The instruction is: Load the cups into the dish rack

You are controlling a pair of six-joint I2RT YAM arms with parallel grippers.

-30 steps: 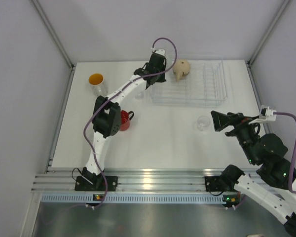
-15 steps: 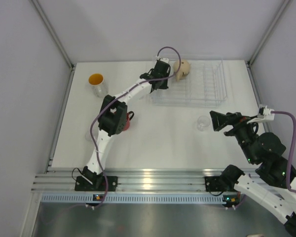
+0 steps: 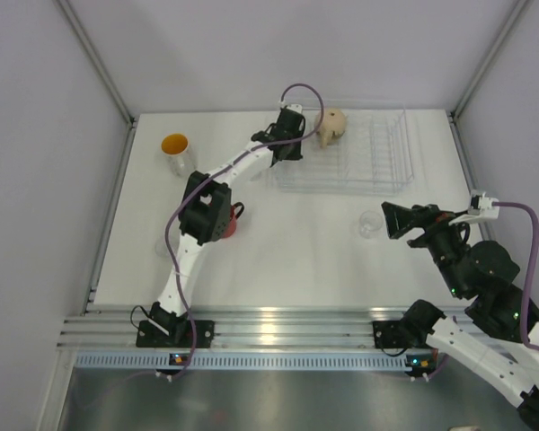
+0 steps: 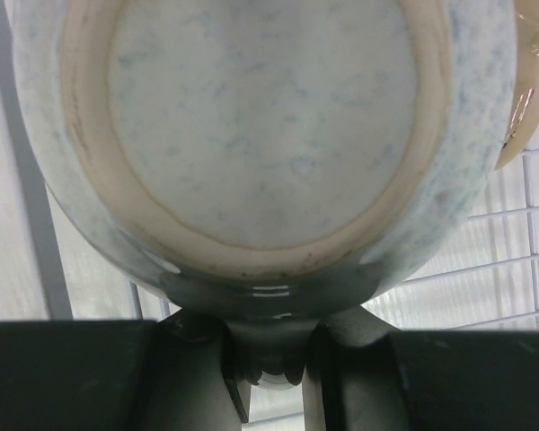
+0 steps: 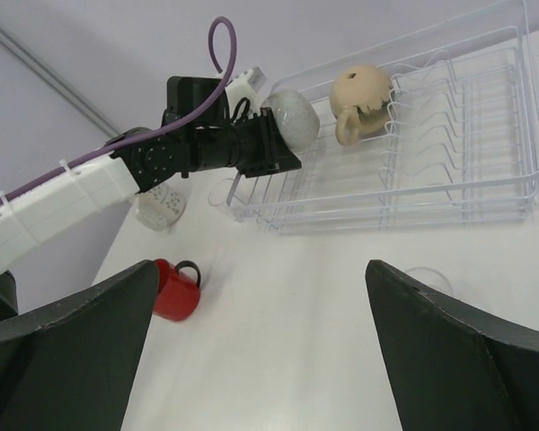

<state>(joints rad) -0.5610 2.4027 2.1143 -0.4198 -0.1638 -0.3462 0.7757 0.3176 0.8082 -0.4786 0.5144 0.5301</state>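
My left gripper [image 3: 296,136] [image 4: 271,359] is shut on the handle of a white speckled mug [image 4: 260,126] [image 5: 293,118], held on its side over the left end of the clear dish rack [image 3: 377,175] [image 5: 485,193]. A tan mug [image 3: 332,126] [image 5: 361,97] lies in the rack just right of it. On the table stand a red mug [image 3: 226,221] [image 5: 174,289], an orange-lined clear cup [image 3: 176,149] [image 5: 160,205] and a small clear glass [image 3: 370,223]. My right gripper [image 3: 391,220] [image 5: 260,350] hangs open and empty beside that glass.
Another small clear glass [image 5: 219,190] stands at the rack's near-left corner. The left arm's forearm [image 3: 238,166] stretches over the table between the red mug and the rack. Grey walls close in the table on three sides.
The left gripper has lowered the white mug at the rack's left end, beside the tan mug. The right arm has barely shifted.
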